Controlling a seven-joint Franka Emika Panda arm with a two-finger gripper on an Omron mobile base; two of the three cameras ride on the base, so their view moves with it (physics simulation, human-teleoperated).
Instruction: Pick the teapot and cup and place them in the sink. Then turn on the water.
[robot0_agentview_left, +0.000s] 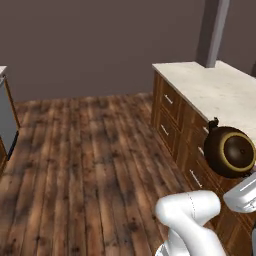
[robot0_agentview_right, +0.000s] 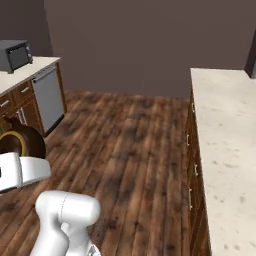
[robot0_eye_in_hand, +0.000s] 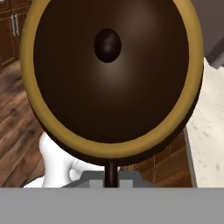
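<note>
The teapot (robot0_eye_in_hand: 111, 74) looms against the hand camera, its gold rim ringing a dark brown dome with a small knob at the centre and a thin dark handle running down to the bottom edge of the view. The gripper (robot0_agentview_left: 243, 192) is nearly closed, and by the look of it is clamped on that slim handle, carrying the pot in the air with its top tipped sideways toward the camera. In the left base view the teapot hangs in front of the wooden cabinet drawers (robot0_agentview_left: 175, 120), below the edge of the pale counter (robot0_agentview_left: 220, 87); in the right base view it sits low at the left, above the plank floor (robot0_agentview_right: 125, 145).

The pot appears stiff, glossy and probably brittle, so it is likely slippery. Held by so thin a handle, the squat body may swing or twist with the arm. The handle looks like the only narrow part that can be pinched, and a slow, level descent into the sink seems wise.
</note>
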